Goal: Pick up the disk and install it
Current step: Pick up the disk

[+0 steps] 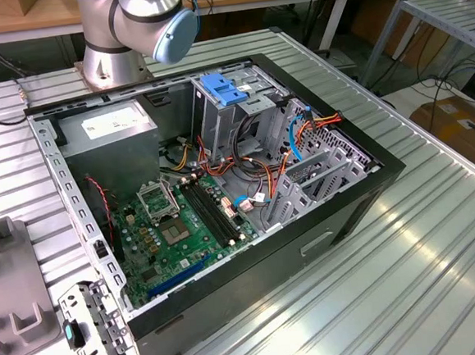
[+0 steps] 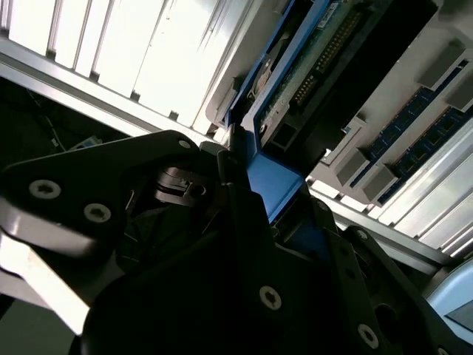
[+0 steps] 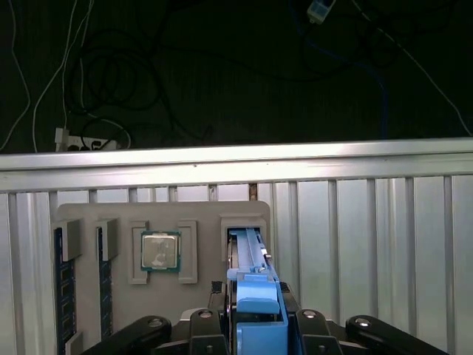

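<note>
Gripping is where the work stands. In the first wrist view the gripper (image 3: 255, 330) has its jaws on either side of the blue frame of the disk (image 3: 248, 255), and they appear clenched on it. The disk stands on edge in a slot of the grey tray (image 3: 199, 214), near a processor chip (image 3: 160, 251), and seems not yet lifted clear. In the exterior view the open computer case (image 1: 350, 197) lies on the ribbed surface (image 1: 416, 246), its grey drive cage (image 1: 217, 121) at the far side. Lifting, carrying and installing all remain.
</note>
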Available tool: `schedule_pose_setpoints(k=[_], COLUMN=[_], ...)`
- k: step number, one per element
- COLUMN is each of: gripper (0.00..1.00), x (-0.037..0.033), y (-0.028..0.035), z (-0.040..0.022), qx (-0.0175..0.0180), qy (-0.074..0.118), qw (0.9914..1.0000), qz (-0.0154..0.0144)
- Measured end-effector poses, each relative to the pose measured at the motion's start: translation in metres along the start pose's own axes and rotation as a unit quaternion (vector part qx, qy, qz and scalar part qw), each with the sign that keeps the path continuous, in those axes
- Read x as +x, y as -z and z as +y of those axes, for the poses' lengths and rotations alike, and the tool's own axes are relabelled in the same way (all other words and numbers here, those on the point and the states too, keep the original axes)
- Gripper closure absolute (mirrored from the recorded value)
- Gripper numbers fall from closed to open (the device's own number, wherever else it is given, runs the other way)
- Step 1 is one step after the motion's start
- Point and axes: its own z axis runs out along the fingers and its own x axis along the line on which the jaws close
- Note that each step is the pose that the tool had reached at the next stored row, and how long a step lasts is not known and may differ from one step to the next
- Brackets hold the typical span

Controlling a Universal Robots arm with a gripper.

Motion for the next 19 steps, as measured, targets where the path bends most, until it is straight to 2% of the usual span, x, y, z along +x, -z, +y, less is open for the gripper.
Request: schedule_pose_setpoints(k=[4,7,11,19], gripper=[0.63,0.63,0.63,0.63], x=[-0.0001,-0.0002,-0.0003,-0.0003], y=[0.0052,0.0115,0.0180,0.0199], z=[0.0000,0.0000,-0.0001,-0.0001], qx=[0.0000,0.0000,0.0001,0.0000], qy=[0.000,0.000,0.000,0.000], qw=[1.00000,1.00000,1.00000,1.00000], qz=[0.0002,0.0004,0.0018,0.0024])
